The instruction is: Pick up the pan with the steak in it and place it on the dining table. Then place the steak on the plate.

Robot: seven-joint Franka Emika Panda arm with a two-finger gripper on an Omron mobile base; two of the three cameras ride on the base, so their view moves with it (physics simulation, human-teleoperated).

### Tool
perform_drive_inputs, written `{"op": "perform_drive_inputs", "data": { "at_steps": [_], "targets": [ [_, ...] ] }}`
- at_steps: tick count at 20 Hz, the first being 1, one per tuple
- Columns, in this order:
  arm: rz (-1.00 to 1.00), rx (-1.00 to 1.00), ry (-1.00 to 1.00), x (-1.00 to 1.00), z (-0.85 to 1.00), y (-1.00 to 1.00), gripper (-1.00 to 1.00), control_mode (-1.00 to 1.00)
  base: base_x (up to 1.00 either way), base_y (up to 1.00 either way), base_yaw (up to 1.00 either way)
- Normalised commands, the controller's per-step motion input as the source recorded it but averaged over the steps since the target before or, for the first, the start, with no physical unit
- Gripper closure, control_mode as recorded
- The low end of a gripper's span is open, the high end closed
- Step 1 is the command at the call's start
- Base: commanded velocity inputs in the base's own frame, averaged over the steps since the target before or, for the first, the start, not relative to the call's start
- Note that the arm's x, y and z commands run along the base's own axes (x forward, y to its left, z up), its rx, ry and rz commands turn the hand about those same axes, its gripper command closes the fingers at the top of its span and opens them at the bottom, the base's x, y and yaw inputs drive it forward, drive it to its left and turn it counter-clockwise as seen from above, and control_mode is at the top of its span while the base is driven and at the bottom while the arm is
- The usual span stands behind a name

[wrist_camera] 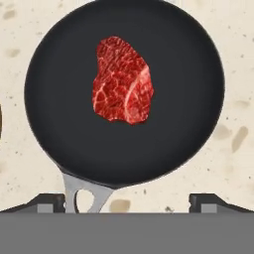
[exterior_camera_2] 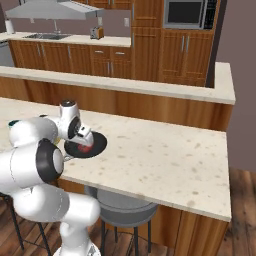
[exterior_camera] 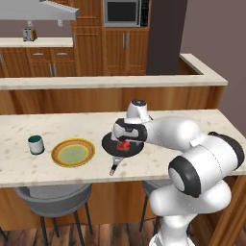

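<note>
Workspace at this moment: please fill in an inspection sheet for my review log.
Surface: dining table, beige speckled stone.
Job's things: pan on the table, steak inside; plate left of the pan, bare.
Clutter: dark-green cup left of the plate.
Grippers: gripper above the pan, fingers apart, holding nothing.
Cables: nothing seen.
Surroundings: grey stools under the table; cabinets and microwave behind.

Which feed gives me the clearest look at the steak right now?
The hand view: the steak lies fully visible in the pan, seen from straight above. The left base view shows a small red patch under the hand; the right base view shows a red bit beside the arm.
</note>
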Motion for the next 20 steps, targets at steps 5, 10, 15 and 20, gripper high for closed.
{"op": "perform_drive_inputs", "data": {
  "at_steps": [5,10,15,20],
  "targets": [
    [-0.02,-0.09,0.01,0.35,-0.02,0.03,-1.00,-1.00,0.00,0.00,0.00],
    [0.04,-0.17,-0.06,-0.20,-0.17,0.10,-1.00,-1.00,0.00,0.00,0.00],
    [0.04,-0.23,-0.16,-0.10,-0.30,0.19,-1.00,-1.00,0.00,0.00,0.00],
    [0.01,-0.07,-0.19,0.09,-0.12,-0.04,-1.00,-1.00,0.00,0.00,0.00]
  ]
}}
